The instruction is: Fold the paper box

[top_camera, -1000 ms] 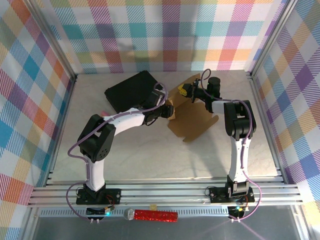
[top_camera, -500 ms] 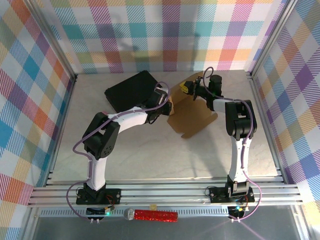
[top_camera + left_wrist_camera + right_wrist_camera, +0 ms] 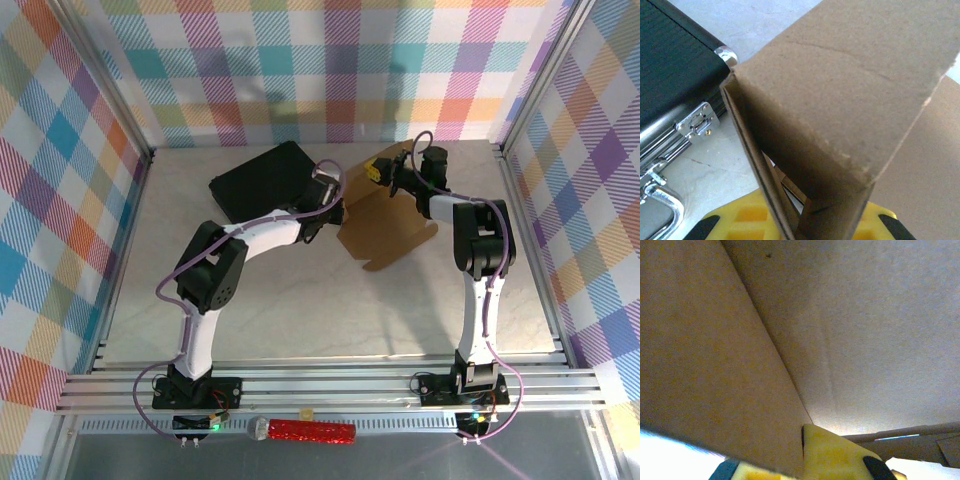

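The paper box (image 3: 388, 228) is brown cardboard, half folded, lying at the back middle of the table with its flaps raised. My left gripper (image 3: 337, 208) is at the box's left edge. In the left wrist view its yellow fingers (image 3: 737, 220) sit on both sides of a doubled, upright cardboard wall (image 3: 840, 100), closed on it. At the box's far edge, my right gripper (image 3: 378, 172) is shut on a raised flap. In the right wrist view that flap (image 3: 715, 365) runs down between the yellow fingertips (image 3: 840, 455).
A black hard case (image 3: 262, 182) with metal latches (image 3: 695, 122) lies just left of the box, close to my left gripper. Checked walls close off the back and sides. A red-wrapped object (image 3: 305, 431) rests on the front rail.
Both grippers and the box have shifted a little toward the back wall. The left arm has stretched further, and the box's front edge has pulled back from the table's middle.
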